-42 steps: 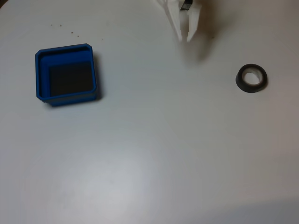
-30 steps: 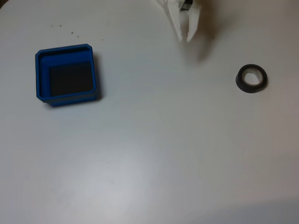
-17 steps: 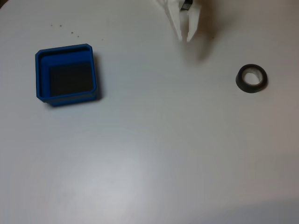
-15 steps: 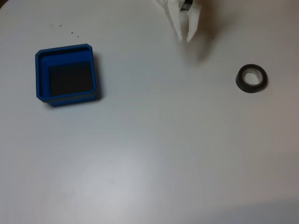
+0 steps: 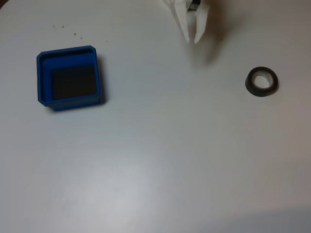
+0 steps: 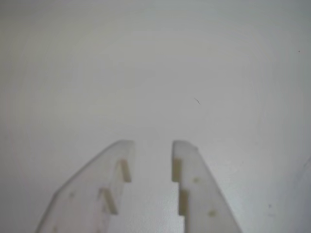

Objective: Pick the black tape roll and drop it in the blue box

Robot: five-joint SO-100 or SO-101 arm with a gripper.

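Nothing has changed over the last moments: the tool (image 5: 193, 40) hangs in the same spot at the 12 o'clock edge of the fixed view, white tips pointing down toward the table (image 5: 160, 160), and neither task thing has shifted. That stillness suggests the run is at its very start, or in a pause, with no part of the pick begun.

The tool's two fingers stand slightly apart, a narrow gap between the tips in the wrist view (image 6: 152, 143), and they grip nothing; only bare table lies below them there.

The roll (image 5: 261, 81) lies flat on the table at about 3 o'clock in the fixed view, its pale core showing through the hole, well apart from the tool and toward 4 o'clock from it. The box (image 5: 68, 78) sits at about 9 o'clock, dark floor bare, far across the table from the roll.

The next move likely calls for a swing toward 4 o'clock, a wider spread of the fingers, and a descent over the roll's rim.
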